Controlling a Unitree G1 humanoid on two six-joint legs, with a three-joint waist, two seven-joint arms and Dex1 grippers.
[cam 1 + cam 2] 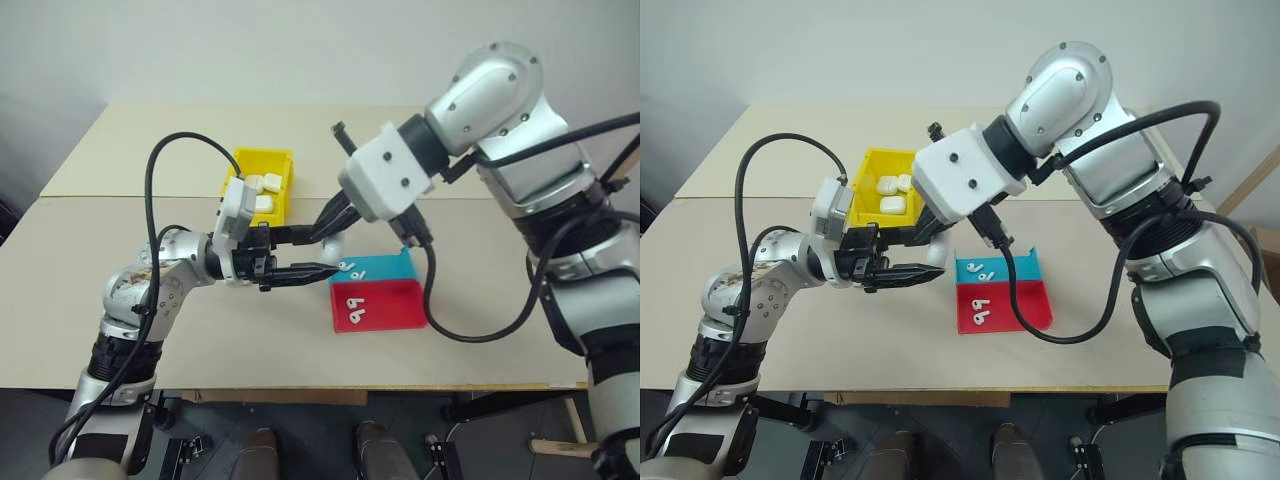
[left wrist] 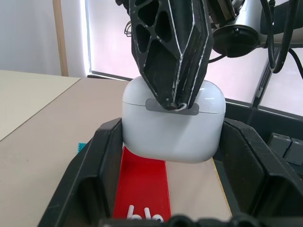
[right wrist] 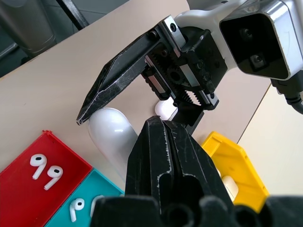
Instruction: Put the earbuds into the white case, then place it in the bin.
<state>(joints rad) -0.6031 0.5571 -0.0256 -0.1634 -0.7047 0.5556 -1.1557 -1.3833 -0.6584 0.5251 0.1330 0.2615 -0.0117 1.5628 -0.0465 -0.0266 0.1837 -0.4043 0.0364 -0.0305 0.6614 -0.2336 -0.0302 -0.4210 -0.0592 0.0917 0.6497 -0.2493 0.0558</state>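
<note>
My left gripper (image 1: pixel 326 253) hangs above the table, pointing toward the trays, shut on the white case (image 2: pixel 173 124), which sits crosswise between its black fingers (image 2: pixel 97 165). The case's grey hinge strip faces the left wrist camera. My right gripper (image 1: pixel 322 230) comes down from above, shut, its tips touching the case at that hinge. Two earbuds (image 1: pixel 352 315) lie in the red tray (image 1: pixel 390 305) and two more earbuds (image 1: pixel 350 268) in the blue tray (image 1: pixel 385 266). The yellow bin (image 1: pixel 240 165) stands behind the left gripper, holding several white cases (image 1: pixel 262 184).
The blue and red trays lie one behind the other just right of the grippers, near the table's front edge (image 1: pixel 400 386). A black cable (image 1: pixel 480 335) loops from the right wrist over the table beside the red tray. Bare tabletop spreads to the left and far back.
</note>
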